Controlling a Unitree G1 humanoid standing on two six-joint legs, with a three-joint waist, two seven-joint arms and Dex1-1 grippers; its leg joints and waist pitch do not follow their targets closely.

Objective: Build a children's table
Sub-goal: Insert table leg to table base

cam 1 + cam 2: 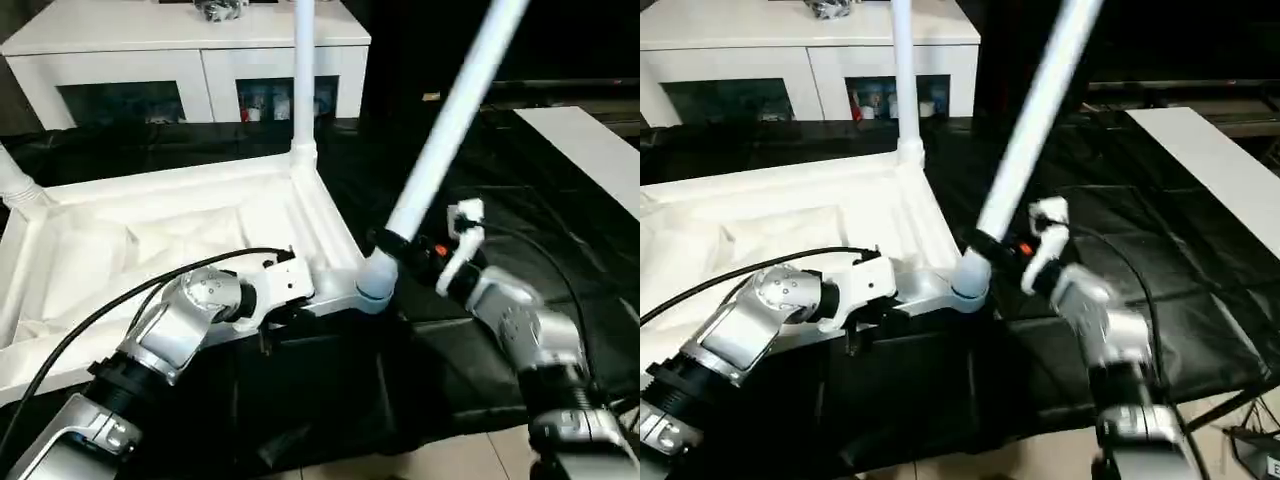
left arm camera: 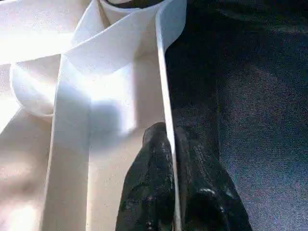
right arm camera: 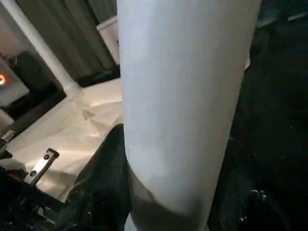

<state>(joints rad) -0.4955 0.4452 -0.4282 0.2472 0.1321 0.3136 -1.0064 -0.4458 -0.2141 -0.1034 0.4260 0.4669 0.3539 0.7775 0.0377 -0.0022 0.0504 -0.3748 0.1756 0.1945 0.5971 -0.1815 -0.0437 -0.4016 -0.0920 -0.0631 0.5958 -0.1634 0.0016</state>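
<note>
The white tabletop (image 1: 150,240) lies upside down on a black cloth, ribbed side up. One white leg (image 1: 303,80) stands upright in its far right corner socket, and another leg (image 1: 15,180) rises at the far left corner. A third leg (image 1: 450,120) leans to the right, its lower end at the near right corner socket (image 1: 372,283). My right gripper (image 1: 395,245) is shut on this leg just above the socket; a black finger (image 3: 103,183) shows beside it. My left gripper (image 2: 172,159) is shut on the tabletop's thin near rim (image 2: 163,96), one finger on each side.
A white cabinet (image 1: 190,40) with glass-fronted compartments stands at the back. The black cloth (image 1: 500,180) spreads to the right, where a flat white board (image 1: 590,150) lies. Light floor tiles (image 1: 430,465) show at the near edge. A black cable (image 1: 120,300) arcs over my left forearm.
</note>
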